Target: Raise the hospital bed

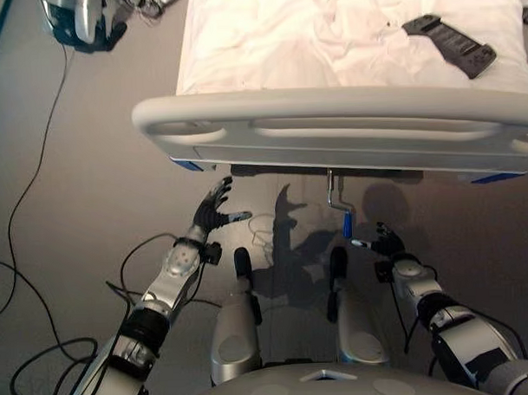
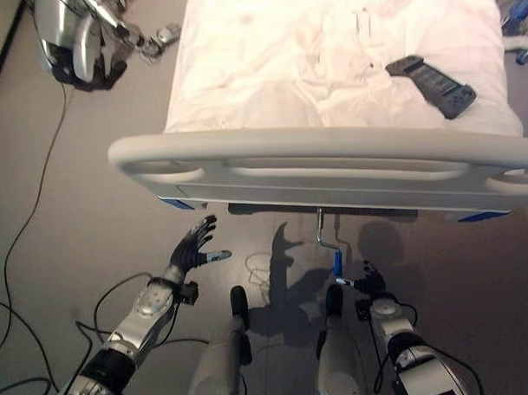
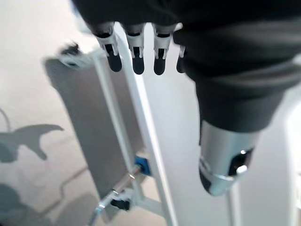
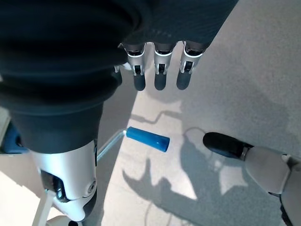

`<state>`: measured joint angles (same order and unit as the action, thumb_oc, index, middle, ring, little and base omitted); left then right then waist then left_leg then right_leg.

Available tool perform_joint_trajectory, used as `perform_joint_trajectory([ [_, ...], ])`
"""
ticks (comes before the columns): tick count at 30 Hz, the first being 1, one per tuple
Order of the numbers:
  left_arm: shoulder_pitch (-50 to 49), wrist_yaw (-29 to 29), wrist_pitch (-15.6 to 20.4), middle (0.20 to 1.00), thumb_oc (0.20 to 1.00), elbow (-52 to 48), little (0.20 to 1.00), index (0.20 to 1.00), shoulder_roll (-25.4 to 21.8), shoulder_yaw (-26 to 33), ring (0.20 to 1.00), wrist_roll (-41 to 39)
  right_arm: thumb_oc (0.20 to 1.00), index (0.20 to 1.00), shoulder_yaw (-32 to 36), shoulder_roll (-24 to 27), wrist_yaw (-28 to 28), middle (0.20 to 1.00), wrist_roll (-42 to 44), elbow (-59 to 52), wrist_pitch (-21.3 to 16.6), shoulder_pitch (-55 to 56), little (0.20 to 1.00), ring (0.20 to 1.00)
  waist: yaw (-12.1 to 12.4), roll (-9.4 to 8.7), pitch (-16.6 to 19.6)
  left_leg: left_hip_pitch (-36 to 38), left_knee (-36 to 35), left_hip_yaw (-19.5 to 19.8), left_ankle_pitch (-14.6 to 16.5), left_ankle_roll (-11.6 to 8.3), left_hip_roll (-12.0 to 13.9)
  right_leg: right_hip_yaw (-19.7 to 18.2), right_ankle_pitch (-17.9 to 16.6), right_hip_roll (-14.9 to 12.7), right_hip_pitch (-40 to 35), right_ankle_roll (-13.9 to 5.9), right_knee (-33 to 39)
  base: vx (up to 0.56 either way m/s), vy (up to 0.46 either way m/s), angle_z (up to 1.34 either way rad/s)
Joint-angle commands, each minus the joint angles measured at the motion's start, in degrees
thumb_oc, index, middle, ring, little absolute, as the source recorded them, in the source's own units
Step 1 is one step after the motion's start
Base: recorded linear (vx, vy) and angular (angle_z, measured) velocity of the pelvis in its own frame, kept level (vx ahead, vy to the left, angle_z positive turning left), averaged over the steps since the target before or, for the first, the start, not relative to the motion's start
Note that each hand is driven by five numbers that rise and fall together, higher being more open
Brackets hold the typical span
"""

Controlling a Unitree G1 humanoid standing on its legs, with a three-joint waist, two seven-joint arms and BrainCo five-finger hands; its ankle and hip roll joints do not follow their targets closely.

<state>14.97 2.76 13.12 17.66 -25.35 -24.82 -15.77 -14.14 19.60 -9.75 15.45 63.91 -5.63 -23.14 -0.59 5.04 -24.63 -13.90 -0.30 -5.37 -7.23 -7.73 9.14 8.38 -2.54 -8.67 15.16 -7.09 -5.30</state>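
The hospital bed (image 1: 348, 129) stands at the far side of the scene, its pale footboard (image 1: 331, 117) facing the robot. Under the footboard a metal crank (image 1: 336, 195) hangs down, ending in a blue handle (image 4: 148, 139). The right hand (image 1: 385, 242) hovers just beside that handle, fingers relaxed and spread, holding nothing. The left hand (image 1: 214, 208) is off to the left, below the footboard's corner, fingers straight and wide, also empty. On the sheet lies a dark remote (image 1: 449, 44). The crank looks stiff and rigid and will likely turn with some resistance. The blue handle is the place to grip, probably smooth, so a full wrap of fingers and thumb would suit.
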Motion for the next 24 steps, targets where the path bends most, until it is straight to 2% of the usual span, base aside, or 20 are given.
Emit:
perform_joint_trajectory([
  [1, 2.8, 0.8, 4.1, 1.000, 1.000, -8.3, 1.000, 1.000, -2.7, 0.0, 1.000, 0.2, 1.000, 1.000, -0.5, 0.1, -2.2, 1.000, 3.8, -0.7, -2.2, -1.7, 1.000, 1.000, 0.4, -3.11, -0.8, -2.2, 6.8, 2.6, 2.8, -0.48, 1.1, 0.1, 1.2, -1.8, 5.0, -2.82, -7.0, -0.08, -0.026, 0.00],
  [7, 7.8, 3.1, 5.3, 1.000, 1.000, -17.8, 1.000, 1.000, -4.6, -0.3, 1.000, -1.6, 1.000, 1.000, -0.2, 0.4, -4.2, 1.000, 8.2, -0.5, -2.5, -7.5, 1.000, 1.000, 0.5, -3.12, -4.8, -9.1, 9.4, 3.4, 2.6, -0.39, 0.8, -0.3, 0.6, -2.2, 12.1, -2.80, -9.5, -0.07, -0.005, 0.05],
  [9, 7.8, 3.1, 5.3, 1.000, 1.000, -17.8, 1.000, 1.000, -4.6, -0.2, 1.000, -1.7, 1.000, 1.000, -0.2, 0.4, -4.1, 1.000, 8.3, -0.4, -2.6, -7.6, 1.000, 1.000, 0.5, -3.12, -4.7, -9.4, 9.6, 3.4, 2.7, -0.38, 0.8, -0.3, 0.6, -2.2, 12.3, -2.79, -9.6, -0.04, 0.008, 0.03],
  [10, 9.2, 4.3, 5.6, 1.000, 1.000, -21.9, 1.000, 1.000, -4.9, 0.5, 1.000, -2.2, 1.000, 1.000, 0.2, 0.4, -5.3, 1.000, 10.5, -0.9, -2.6, -9.8, 1.000, 1.000, 0.5, -3.21, -5.2, -12.3, 10.4, 3.4, 2.6, -0.37, 0.7, -0.6, 0.2, -2.3, 15.2, -2.89, -10.1, -0.05, 0.010, 0.03],
  [12, 9.7, 4.5, 5.6, 1.000, 1.000, -22.7, 1.000, 1.000, -5.0, 0.3, 1.000, -2.1, 1.000, 1.000, 0.4, 0.5, -5.8, 1.000, 11.2, -1.2, -2.8, -10.3, 1.000, 1.000, 0.4, -3.27, -5.2, -13.4, 10.7, 3.3, 2.6, -0.40, 0.7, -0.5, 0.0, -2.4, 16.2, -2.86, -10.1, -0.03, 0.005, 0.01],
  [17, 11.8, 6.1, 6.7, 1.000, 1.000, -31.5, 1.000, 1.000, -6.7, 0.8, 1.000, -2.0, 1.000, 1.000, 0.2, 0.8, -6.7, 1.000, 16.4, -1.3, -3.3, -14.7, 1.000, 1.000, 0.7, -3.72, -5.2, -21.4, 11.9, 3.7, 2.1, -0.42, 0.3, -0.8, -1.1, -2.6, 23.6, -2.82, -10.5, -0.01, -0.006, 0.00],
  [24, 13.8, 7.0, 6.6, 1.000, 1.000, -36.2, 1.000, 1.000, -7.7, 0.4, 1.000, -3.8, 1.000, 1.000, -0.9, 1.9, -6.4, 1.000, 19.9, 0.0, -2.8, -18.7, 1.000, 1.000, 0.9, -4.14, -5.2, -29.6, 14.5, 4.1, 2.3, -0.28, -0.1, -0.9, -1.4, -2.8, 30.8, -2.37, -12.1, -0.02, -0.012, 0.05],
])
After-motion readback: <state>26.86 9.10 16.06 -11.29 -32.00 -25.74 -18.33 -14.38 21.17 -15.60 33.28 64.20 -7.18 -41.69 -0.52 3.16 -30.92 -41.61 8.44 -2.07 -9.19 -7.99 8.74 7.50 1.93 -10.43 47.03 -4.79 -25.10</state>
